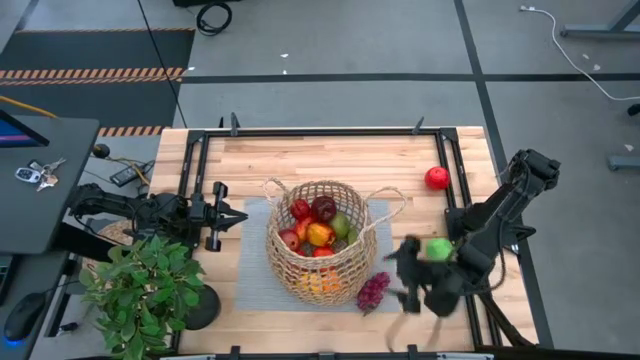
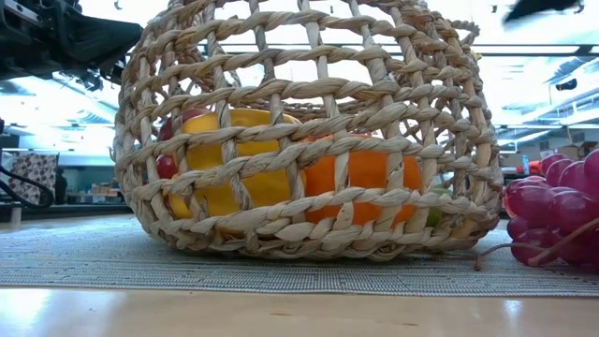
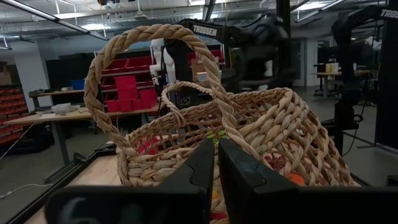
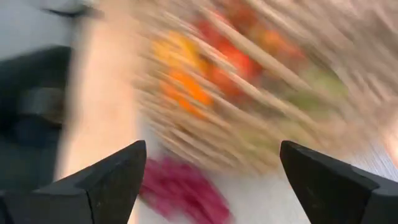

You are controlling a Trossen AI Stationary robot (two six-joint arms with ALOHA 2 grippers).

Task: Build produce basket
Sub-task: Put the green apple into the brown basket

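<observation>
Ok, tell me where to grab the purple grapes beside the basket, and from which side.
Come straight down on the grapes and close the jaws across the bunch's narrow middle. It lies flat on the mat's edge beside the basket, so its basket side is crowded.

the left gripper (image 3: 217, 163) points at the wicker basket (image 3: 273, 134) just ahead, its two dark fingers (image 3: 239, 171) pressed nearly together. a loop handle (image 3: 146, 43) arches up on the near rim — produce (image 3: 146, 146) shows red through the weave, and an orange piece (image 3: 295, 178) shows too.
</observation>
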